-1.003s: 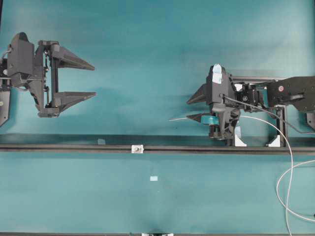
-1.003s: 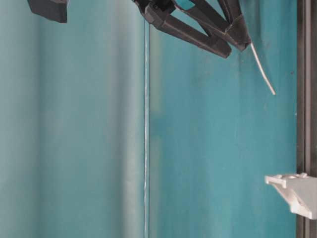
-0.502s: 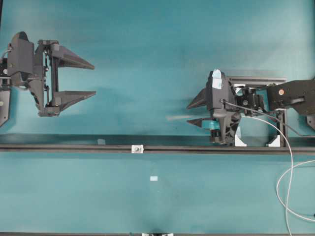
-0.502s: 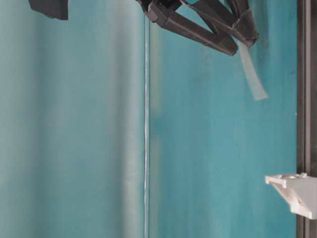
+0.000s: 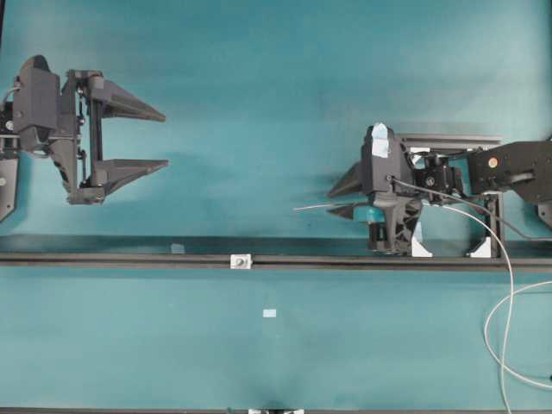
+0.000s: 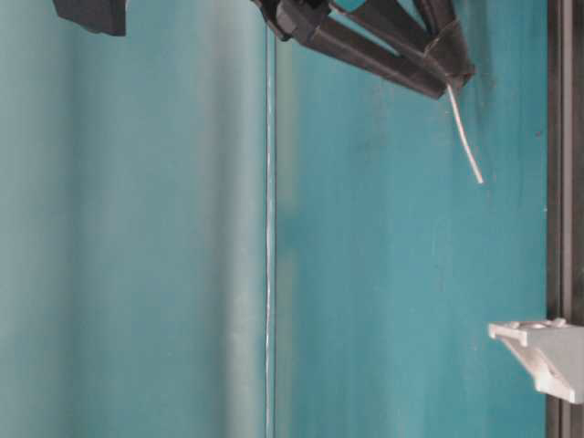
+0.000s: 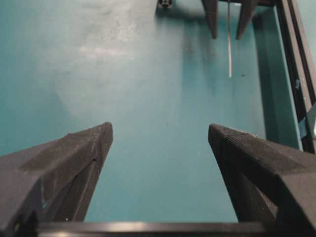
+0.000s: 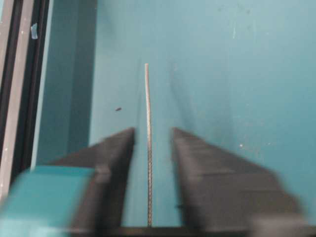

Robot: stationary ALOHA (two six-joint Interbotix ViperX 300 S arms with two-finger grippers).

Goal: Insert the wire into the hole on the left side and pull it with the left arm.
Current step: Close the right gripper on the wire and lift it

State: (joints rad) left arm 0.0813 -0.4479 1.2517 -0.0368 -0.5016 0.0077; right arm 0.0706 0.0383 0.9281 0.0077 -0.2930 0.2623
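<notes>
Wire (image 8: 147, 143) lies between right gripper (image 5: 341, 197) fingers, a gap each side; grip unconfirmed. Left gripper (image 5: 164, 138) released. Wire appears light, stiff; best held near tip.

Teal counter (image 5: 259, 86) fills overhead view. Long black rail (image 5: 129, 259) lies across it, left to right. Hole (image 5: 241, 260), tiny white-silver bracket, sits on rail left of middle. Pale sticker (image 5: 270, 313) flat on counter below rail. White brackets (image 5: 421, 246) stand against rail at right. Wire (image 5: 504, 345) loops over counter at right edge.
</notes>
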